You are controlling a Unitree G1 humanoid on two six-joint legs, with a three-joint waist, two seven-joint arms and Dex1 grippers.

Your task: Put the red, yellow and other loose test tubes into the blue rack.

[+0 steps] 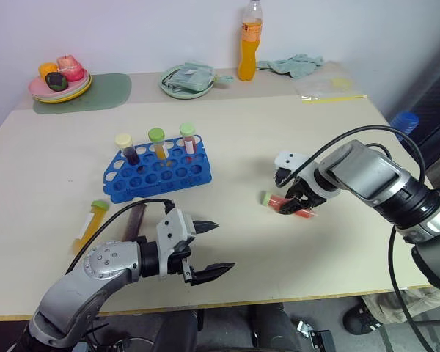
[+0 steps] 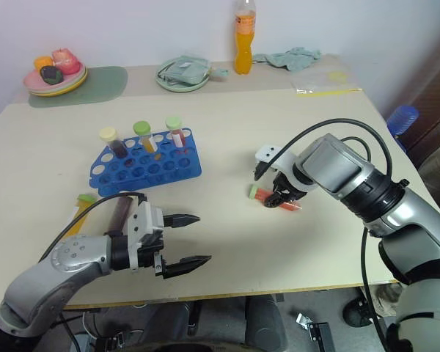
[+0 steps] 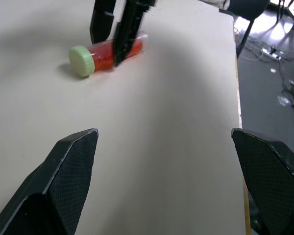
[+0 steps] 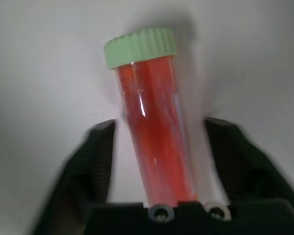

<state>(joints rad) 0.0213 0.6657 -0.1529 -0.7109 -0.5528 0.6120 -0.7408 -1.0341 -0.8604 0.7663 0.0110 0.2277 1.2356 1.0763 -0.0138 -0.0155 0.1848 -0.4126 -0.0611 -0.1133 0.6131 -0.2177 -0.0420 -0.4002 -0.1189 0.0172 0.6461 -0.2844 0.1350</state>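
Spanning the scene, the counter (image 1: 293, 279) carries the blue rack (image 1: 158, 174), which holds three upright tubes, left of centre. The left hand (image 1: 211, 250) hovers near the front edge with fingers spread wide, and the right hand (image 1: 293, 204) straddles the lying red tube (image 1: 279, 201), fingers either side; a firm grip cannot be confirmed. The yellow tube (image 1: 92, 224) and the dark purple tube (image 1: 135, 220) lie flat in front of the rack.

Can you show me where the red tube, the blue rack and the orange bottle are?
red tube (image 4: 154, 147), right wrist view, on the middle of its red body.
blue rack (image 1: 177, 174), left eye view, on its top plate with holes.
orange bottle (image 1: 248, 62), left eye view, on its orange lower body.
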